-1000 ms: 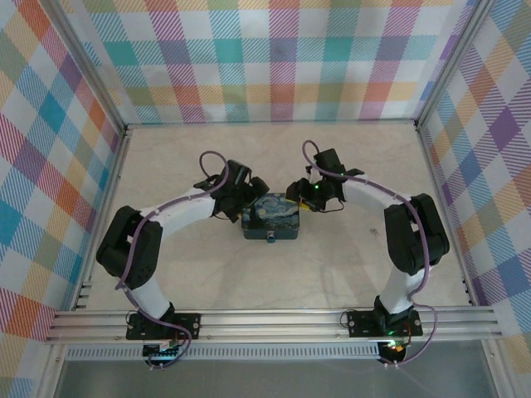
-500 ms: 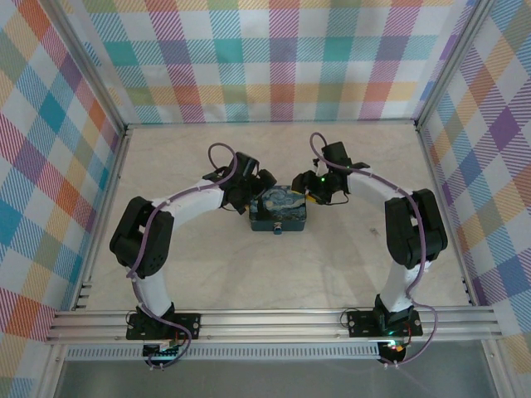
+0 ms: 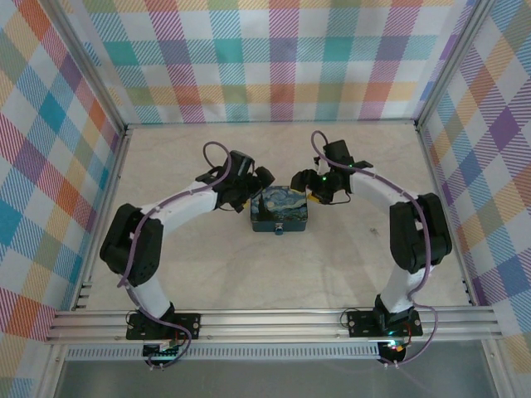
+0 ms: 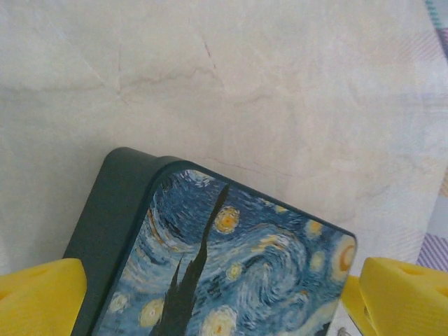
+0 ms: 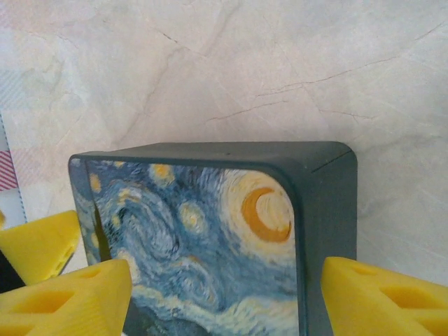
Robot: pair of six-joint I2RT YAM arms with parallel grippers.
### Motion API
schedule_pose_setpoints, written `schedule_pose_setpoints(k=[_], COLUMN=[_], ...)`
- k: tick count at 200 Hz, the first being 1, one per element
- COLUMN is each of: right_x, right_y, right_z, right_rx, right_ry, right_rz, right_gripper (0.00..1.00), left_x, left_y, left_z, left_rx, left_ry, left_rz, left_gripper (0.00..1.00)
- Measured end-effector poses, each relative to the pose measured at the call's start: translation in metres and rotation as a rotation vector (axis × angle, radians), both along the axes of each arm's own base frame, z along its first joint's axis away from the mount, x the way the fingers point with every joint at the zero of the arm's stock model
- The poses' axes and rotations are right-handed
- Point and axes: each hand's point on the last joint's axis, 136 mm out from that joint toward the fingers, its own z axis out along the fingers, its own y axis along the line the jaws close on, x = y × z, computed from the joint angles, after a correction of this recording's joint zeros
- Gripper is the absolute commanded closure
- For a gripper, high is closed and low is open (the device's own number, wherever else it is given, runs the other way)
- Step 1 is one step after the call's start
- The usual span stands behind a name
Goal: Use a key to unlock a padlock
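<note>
While the left jaws gape fully astride the painted box [image 4: 210, 266], the right jaws straddle it wide apart.

the box [image 5: 327, 210] is smooth, metal or plastic i cannot tell, its printed lid [image 5: 196, 224] faintly glossy. my yellow fingers [image 5: 374, 301] look like matt plastic, slightly grainy. the bench [image 4: 280, 84] is pale, veined and matt.

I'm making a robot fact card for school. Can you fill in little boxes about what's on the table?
Box: dark teal, starry night picture on its lid, flat on the table
Table: pale, marbled
Left gripper: open, jaws either side of the box
Right gripper: jaws either side of the box's corner; touching or not, unclear
Walls: colourful checks
</note>
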Motion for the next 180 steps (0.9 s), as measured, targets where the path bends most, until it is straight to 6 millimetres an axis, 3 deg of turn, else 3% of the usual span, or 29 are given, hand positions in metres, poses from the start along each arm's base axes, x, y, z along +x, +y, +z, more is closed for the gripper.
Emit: schedule_pose_setpoints(k=[51, 97, 123, 148, 180], right_x=[-0.008, -0.032, -0.045, -0.058, -0.073], right_y=[-0.03, -0.09, -0.136, -0.18, -0.21], right_z=[0.038, 0.062, 0.067, 0.057, 0.039], right_rx=[-0.067, -0.216, -0.282, -0.334, -0.348], right_ry=[-0.091, -0.134, -0.111, -0.038, 0.094], right_rz=[-0.056, -0.192, -0.309, -0.435, -0.567], right_gripper=[0.27, 0.28, 0.28, 0.32, 0.37], left_x=[-0.01, -0.049, -0.085, -0.117, -0.137], left_y=[0.036, 0.048, 0.043, 0.027, 0.008], left_z=[0.033, 0.042, 0.035, 0.03, 0.03], left_rx=[0.06, 0.127, 0.153, 0.159, 0.167], left_ry=[-0.062, -0.061, -0.044, -0.036, -0.047], left_rz=[-0.01, -0.131, -0.23, -0.336, -0.427], left_gripper=[0.0, 0.0, 0.07, 0.08, 0.08])
